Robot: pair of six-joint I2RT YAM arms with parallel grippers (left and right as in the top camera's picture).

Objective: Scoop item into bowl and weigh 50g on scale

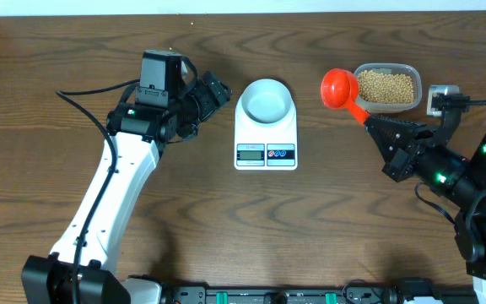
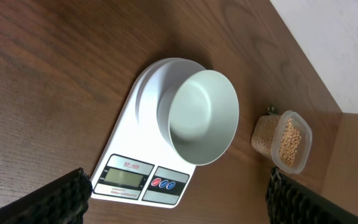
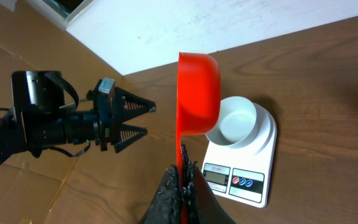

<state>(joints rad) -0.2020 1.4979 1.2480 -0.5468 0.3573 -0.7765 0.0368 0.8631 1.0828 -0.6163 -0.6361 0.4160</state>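
Note:
The white scale sits mid-table with the empty pale bowl on its platform. Tan beans fill a clear tub at the back right. My right gripper is shut on the handle of a red scoop, whose cup hangs just left of the tub and shows no beans. In the right wrist view the scoop stands edge-on above the gripper, with the bowl behind it. My left gripper is open and empty, left of the scale, facing the bowl and scale.
The clear tub lies right of the scale, near the table's far edge. A black cable trails from the left arm across the wood. The right arm's small grey-white wrist camera hangs right of the tub.

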